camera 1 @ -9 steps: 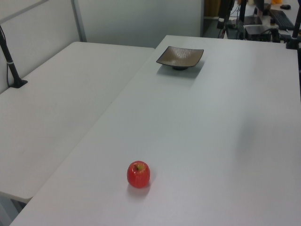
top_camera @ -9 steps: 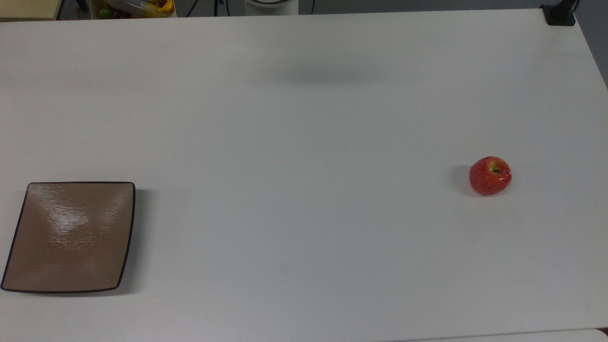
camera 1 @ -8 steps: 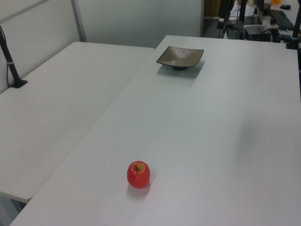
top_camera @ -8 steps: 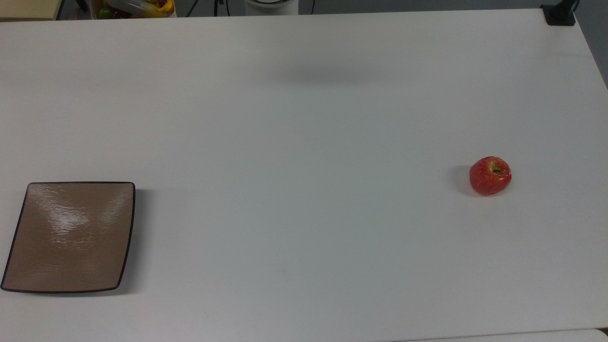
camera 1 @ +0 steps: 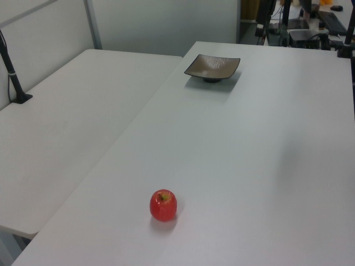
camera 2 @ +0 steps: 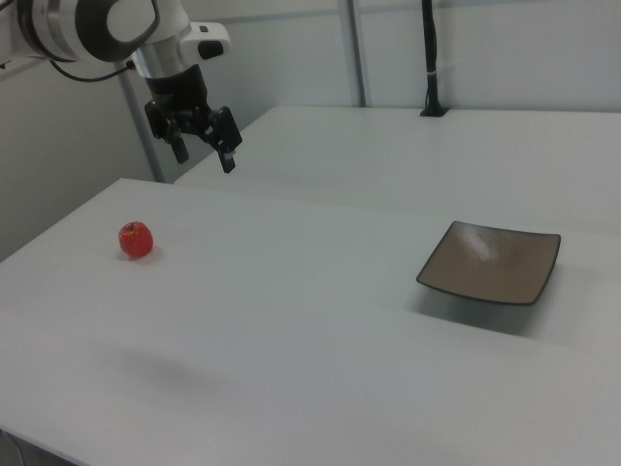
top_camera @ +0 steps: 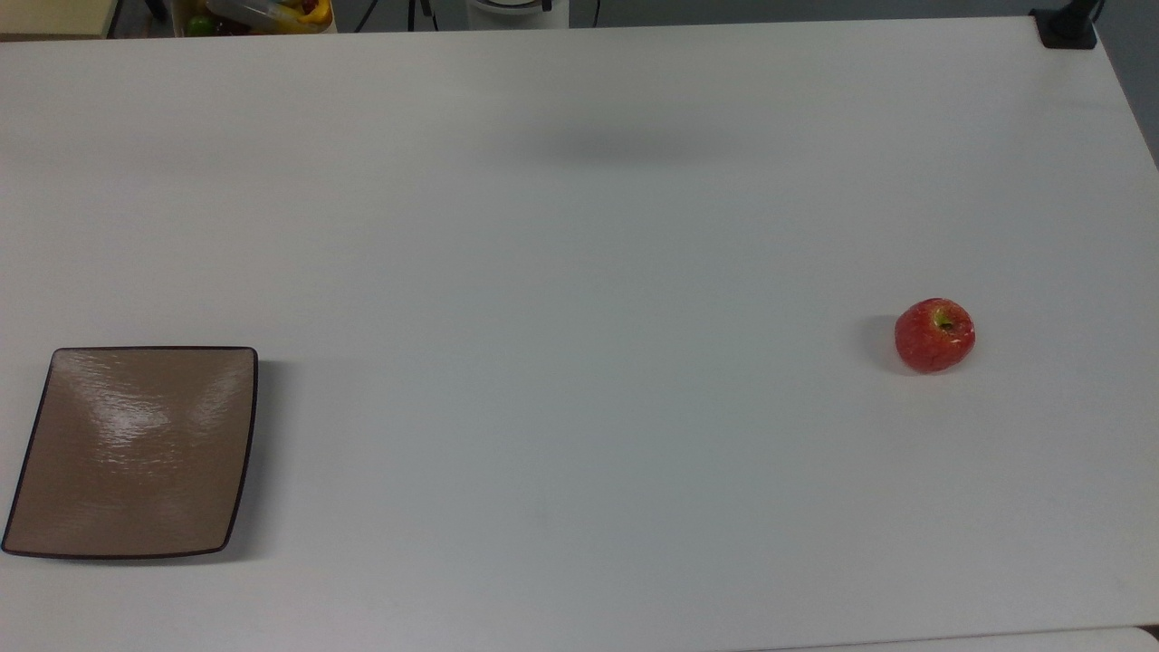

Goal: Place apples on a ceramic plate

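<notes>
I'm hanging high above the white table [camera 2: 291,320], my gripper [camera 2: 202,148] pointed down and spread wide, nothing between the fingers [camera 2: 229,155], which suits an approach on something round. The apple [camera 2: 136,239] sits upright on the bare tabletop, stem hollow facing up, well below me and off to the right view's left. In the top view the apple [top_camera: 934,335] is out toward the top view's right, while the ceramic plate [top_camera: 136,450] lies flat near the top view's left edge, so the two are well apart with open table between. The left view shows the same: the apple [camera 1: 163,205] close to the camera, the plate [camera 1: 212,67] far down the table, raised a little on its foot and bare on top. I judge nothing is done yet; the job in hand is getting over the fruit. Its glossy round skin means I'll want my fingers centred across the widest part, or it could roll or squirt out. The long carry afterwards calls for a firm hold.
</notes>
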### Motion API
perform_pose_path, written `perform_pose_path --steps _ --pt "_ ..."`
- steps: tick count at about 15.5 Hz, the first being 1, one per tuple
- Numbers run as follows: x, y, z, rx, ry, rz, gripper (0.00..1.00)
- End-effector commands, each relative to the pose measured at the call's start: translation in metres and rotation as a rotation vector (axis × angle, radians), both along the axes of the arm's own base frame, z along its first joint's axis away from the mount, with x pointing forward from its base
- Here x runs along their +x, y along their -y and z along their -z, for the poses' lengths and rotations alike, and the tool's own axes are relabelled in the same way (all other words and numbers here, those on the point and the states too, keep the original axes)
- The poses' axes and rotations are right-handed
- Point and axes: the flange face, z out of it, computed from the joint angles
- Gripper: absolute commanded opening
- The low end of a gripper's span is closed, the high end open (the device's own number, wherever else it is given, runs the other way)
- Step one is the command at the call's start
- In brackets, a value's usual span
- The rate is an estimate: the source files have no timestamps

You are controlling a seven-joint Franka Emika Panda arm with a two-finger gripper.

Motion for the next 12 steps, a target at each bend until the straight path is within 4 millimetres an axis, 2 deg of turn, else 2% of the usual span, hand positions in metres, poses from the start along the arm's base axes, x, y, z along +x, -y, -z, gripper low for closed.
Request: perform_pose_path --steps 1,6,12 --pt "-0.001 -0.003 0.003 0.009 0.010 0.012 1.00" --pt "-0.001 -0.011 0.005 0.016 0.007 0.002 1.00" --pt "0.008 -0.059 0.032 0.042 -0.040 -0.075 1.00"
